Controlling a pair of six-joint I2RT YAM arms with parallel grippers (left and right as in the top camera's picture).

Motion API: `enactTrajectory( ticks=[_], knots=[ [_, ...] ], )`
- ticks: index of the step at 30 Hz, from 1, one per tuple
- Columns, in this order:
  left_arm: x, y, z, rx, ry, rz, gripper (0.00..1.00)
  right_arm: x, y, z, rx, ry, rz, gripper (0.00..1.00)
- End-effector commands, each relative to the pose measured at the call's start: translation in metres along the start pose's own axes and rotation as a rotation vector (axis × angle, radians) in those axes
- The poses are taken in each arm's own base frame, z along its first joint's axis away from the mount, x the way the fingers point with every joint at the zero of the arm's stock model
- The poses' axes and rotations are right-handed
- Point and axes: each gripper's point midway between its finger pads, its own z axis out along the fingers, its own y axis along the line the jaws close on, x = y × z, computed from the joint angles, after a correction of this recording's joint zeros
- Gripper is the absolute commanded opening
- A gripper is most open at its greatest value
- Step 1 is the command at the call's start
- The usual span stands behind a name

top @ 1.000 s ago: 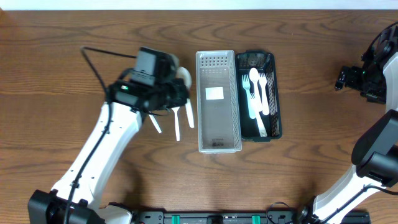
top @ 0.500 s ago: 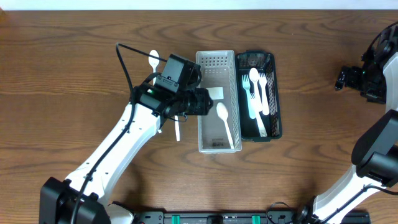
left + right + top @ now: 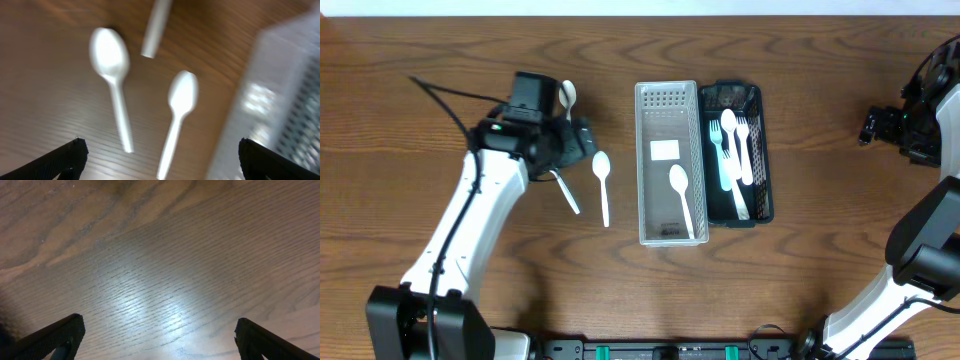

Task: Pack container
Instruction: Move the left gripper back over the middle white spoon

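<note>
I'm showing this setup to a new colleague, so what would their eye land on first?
The clear container in the middle of the table, holding a single white spoon, sits beside the black basket, which is already stocked with cutlery. Left of them, the left arm has its jaws wide open above loose spoons.

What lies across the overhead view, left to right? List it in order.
Left arm → loose spoon on the table → clear container → black tray of cutlery → right arm.
</note>
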Motion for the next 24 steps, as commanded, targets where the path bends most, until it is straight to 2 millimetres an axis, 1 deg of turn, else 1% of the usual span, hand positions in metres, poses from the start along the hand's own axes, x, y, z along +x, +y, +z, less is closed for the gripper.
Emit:
enactTrajectory(
  ticks=[1, 3, 6, 8, 12, 24],
  knots=[
    [-0.009, 0.029, 0.019, -0.103, 0.014, -0.076, 0.98, -0.001, -0.003, -0.001, 0.002, -0.006, -0.005, 0.99],
    [-0.007, 0.037, 0.032, -0.130, 0.049, -0.090, 0.98, -0.001, -0.003, -0.001, 0.001, -0.006, -0.005, 0.99],
    [0.004, 0.046, 0.054, -0.172, 0.116, -0.097, 0.98, -0.001, -0.003, -0.001, 0.001, -0.005, -0.005, 0.99],
    [0.011, 0.051, 0.065, -0.200, 0.155, -0.116, 0.98, -0.001, -0.003, -0.001, 0.001, -0.005, -0.005, 0.99],
    [0.020, 0.057, 0.077, -0.232, 0.201, -0.132, 0.98, -0.001, -0.003, -0.001, 0.001, -0.005, -0.005, 0.99],
    [0.032, 0.070, 0.102, -0.292, 0.256, -0.142, 0.98, -0.001, -0.003, -0.001, 0.001, -0.005, -0.005, 0.99]
  ],
)
